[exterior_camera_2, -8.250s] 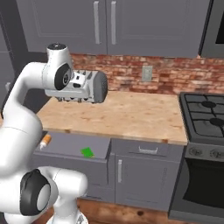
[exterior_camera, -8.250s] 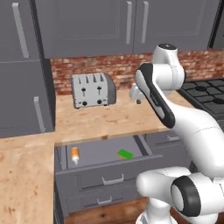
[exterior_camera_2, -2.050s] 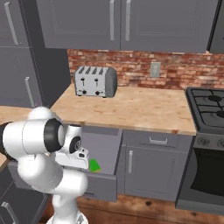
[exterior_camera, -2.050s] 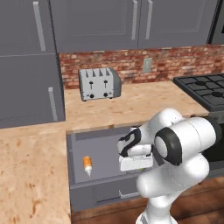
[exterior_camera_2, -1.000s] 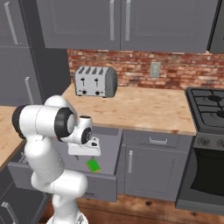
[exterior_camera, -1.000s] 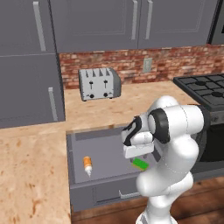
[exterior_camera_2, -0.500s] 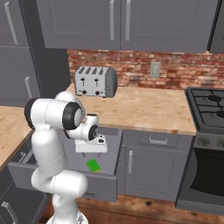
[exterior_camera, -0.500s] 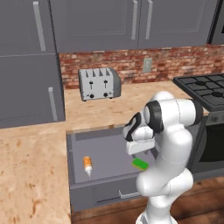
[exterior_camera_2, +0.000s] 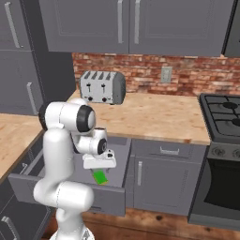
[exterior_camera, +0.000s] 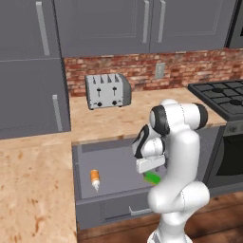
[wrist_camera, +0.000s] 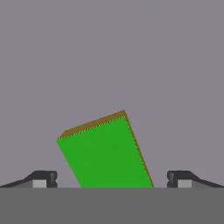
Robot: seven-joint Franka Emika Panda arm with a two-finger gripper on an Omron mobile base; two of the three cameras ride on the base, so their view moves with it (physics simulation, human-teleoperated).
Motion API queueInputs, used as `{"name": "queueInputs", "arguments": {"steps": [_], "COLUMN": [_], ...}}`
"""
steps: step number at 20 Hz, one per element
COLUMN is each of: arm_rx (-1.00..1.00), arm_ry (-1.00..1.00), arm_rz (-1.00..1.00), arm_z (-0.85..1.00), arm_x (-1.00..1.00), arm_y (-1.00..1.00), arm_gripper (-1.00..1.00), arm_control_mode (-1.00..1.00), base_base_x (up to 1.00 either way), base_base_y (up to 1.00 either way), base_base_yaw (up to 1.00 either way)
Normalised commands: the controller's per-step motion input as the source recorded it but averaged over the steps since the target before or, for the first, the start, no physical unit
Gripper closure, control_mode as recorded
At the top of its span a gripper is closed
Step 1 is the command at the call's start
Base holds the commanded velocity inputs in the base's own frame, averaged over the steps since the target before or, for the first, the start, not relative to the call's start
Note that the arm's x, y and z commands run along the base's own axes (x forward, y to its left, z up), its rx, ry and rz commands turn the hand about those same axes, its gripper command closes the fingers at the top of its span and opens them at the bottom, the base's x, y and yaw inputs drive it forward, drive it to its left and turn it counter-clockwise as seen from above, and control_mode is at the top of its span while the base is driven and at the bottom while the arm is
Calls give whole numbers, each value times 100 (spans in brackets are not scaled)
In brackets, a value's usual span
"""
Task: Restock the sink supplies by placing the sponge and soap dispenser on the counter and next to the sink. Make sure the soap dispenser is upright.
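Two base cameras look forward and down from behind, sharing the open drawer point(exterior_camera: 114, 163) and toaster point(exterior_camera_2: 102, 87); the hand camera looks closely down into the drawer.

1. Rendered home kitchen.
2. Grey cabinets point(exterior_camera: 142, 28) with bar handles run along the top; grey base units sit under the counter point(exterior_camera_2: 154, 117), a tan butcher-block top.
3. Red brick backsplash point(exterior_camera: 190, 71) with a wall outlet point(exterior_camera: 160, 70).
4. Four-slot toaster point(exterior_camera: 108, 91) on the counter against the brick.
5. Gas stove point(exterior_camera_2: 225, 117) with black burner grates, oven door below.
6. One drawer point(exterior_camera: 114, 171) pulled open under the counter; wood floor point(exterior_camera_2: 154, 225).
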Motion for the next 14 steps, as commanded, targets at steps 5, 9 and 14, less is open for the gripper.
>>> {"name": "queueInputs", "arguments": {"steps": [5, 9, 14], "arm_rx": [0, 0, 0], "arm_ry": [0, 0, 0], "arm_rz": [11, 13, 15], "arm_z": [-40, -4, -1], "arm_x": [0, 0, 0], "arm_y": [0, -1, -3], "arm_gripper": [-100, -100, -100], "arm_control_mode": [-100, -100, -100], "base_base_x": [0, 0, 0], "base_base_y": [0, 0, 0], "base_base_yaw": [0, 0, 0]}}
